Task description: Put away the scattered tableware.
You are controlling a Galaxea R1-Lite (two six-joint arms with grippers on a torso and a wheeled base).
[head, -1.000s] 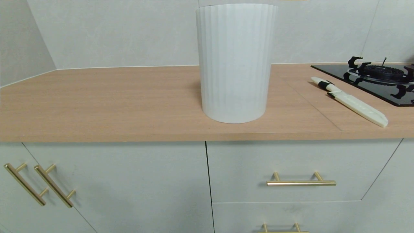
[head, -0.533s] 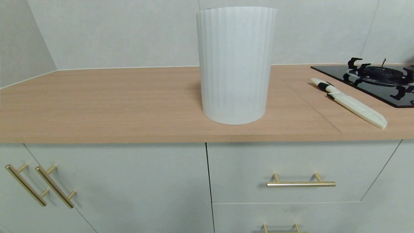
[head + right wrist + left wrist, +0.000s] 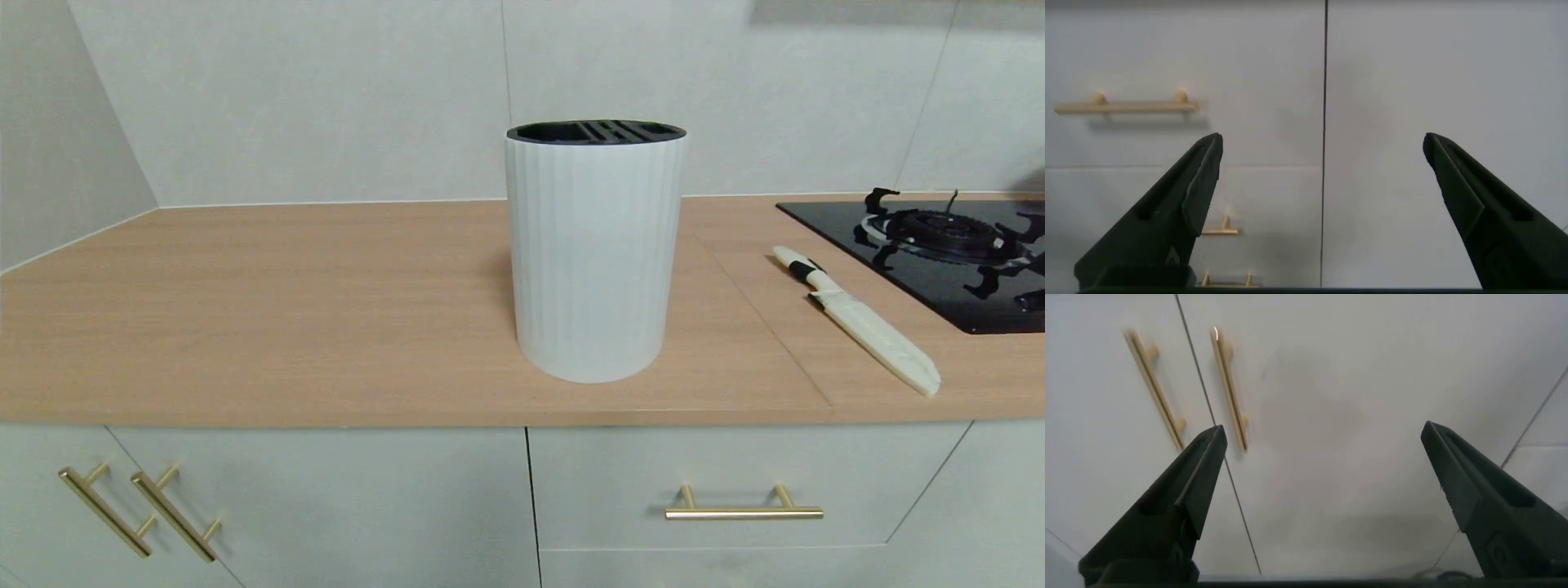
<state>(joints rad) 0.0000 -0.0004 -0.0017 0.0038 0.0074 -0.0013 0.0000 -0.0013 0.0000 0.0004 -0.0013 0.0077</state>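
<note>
knife [image 3: 857, 320]: pale blade, white grip with a black band; lies flat on the counter [image 3: 245, 310], to the right of the holder [image 3: 592, 261] and well apart from it; grip towards the wall [image 3: 326, 98], tip towards the counter's front edge; between holder and hob [image 3: 849, 237], near the hob's front corner, not touching it

holder: white ribbed cylinder with a black slotted top; stands upright about mid-counter, close to the front edge

counter: light wood, running the full width, with a thin seam crossing it between holder and knife

hob: black glass, set into the counter at far right; one burner [image 3: 939, 233] with black pan supports

wall: pale grey tiles behind the counter

doors [image 3: 326, 506]: pale grey, under the counter at left; two gold bar handles [image 3: 139, 514] side by side

drawer [image 3: 857, 465]: pale grey, under holder and knife; one level gold bar pull [image 3: 743, 512]

left gripper [image 3: 1321, 431]: dark fingers [image 3: 1176, 514] spread wide, empty; held in front of the doors, the two gold handles beside one finger, the door seam running between those handles

right gripper [image 3: 1321, 139]: dark fingers [image 3: 1167, 220] spread wide, empty; held in front of pale cupboard fronts, a vertical seam between the fingers, the gold pull beside one finger and smaller gold pulls [image 3: 1221, 231] lower down
</note>
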